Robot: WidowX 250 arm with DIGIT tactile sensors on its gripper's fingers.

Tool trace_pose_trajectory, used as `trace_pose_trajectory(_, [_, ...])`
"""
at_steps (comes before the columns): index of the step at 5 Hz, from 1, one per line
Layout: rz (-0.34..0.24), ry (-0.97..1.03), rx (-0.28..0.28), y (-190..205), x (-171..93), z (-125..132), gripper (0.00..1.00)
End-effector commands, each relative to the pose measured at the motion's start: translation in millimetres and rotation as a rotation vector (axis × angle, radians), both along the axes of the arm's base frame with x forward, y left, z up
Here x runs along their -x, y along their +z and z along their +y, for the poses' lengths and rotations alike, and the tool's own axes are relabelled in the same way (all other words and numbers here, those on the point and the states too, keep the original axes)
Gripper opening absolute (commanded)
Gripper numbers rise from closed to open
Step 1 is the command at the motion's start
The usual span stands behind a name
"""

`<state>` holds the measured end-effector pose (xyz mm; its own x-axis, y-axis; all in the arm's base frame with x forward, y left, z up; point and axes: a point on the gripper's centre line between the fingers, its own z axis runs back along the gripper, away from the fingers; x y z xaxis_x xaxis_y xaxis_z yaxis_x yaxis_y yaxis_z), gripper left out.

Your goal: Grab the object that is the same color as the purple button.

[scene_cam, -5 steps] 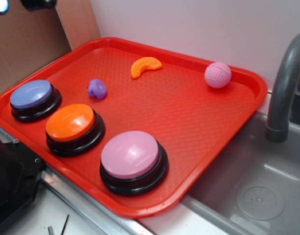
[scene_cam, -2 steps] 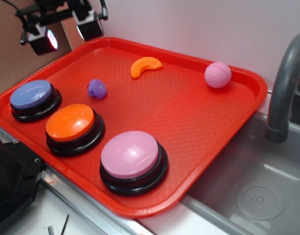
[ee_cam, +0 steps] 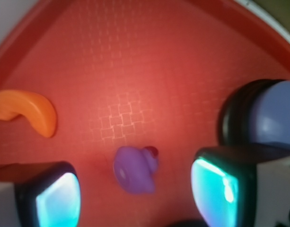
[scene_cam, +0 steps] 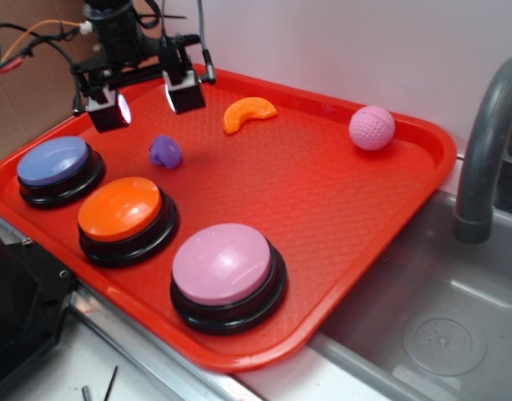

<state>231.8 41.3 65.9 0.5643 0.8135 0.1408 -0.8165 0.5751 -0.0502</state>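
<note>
Over the far left of the red tray (scene_cam: 364, 209), the gripper (scene_cam: 147, 104) hangs with its jaws spread wide and nothing between them, and the spread makes sense: the toy (scene_cam: 165, 151) it wants is a lumpy little thing, so a generous gap gives room to drop around it. That purple toy sits at about ten o'clock on the tray, just beside the purple button (scene_cam: 53, 161), which lies at its nine o'clock, and the colour match between the two is what singles it out. The orange slice (scene_cam: 249, 113) waits at twelve o'clock near the back rim and the pink ball (scene_cam: 372, 128) at two o'clock, both well apart from the target, so neither should get in the way. The orange button (scene_cam: 120, 209) and the pink button (scene_cam: 222, 263) line the near edge at eight and six o'clock. From the wrist view the toy (ee_cam: 135, 169) shows low in frame between the two glowing fingertips (ee_cam: 57, 201), about midway from one to the other, with the slice (ee_cam: 29, 111) off at ten o'clock and the purple button (ee_cam: 272, 118) crowding in at three o'clock. The arm points straight down, wrist vertical, fingers above the toy and clear of it. My read: it is lined up for the descent, with a small sideways correction worth making so neither finger lands on the button's base.
</note>
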Motion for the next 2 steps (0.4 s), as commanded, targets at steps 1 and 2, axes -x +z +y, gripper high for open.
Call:
trace_pose_trajectory(1, [0.025,-0.029,-0.024,-22.1,-18.3,2.5,1.00])
trace_pose_trajectory(2, [0.053,-0.026,-0.020,-31.0,-18.0,3.5,1.00])
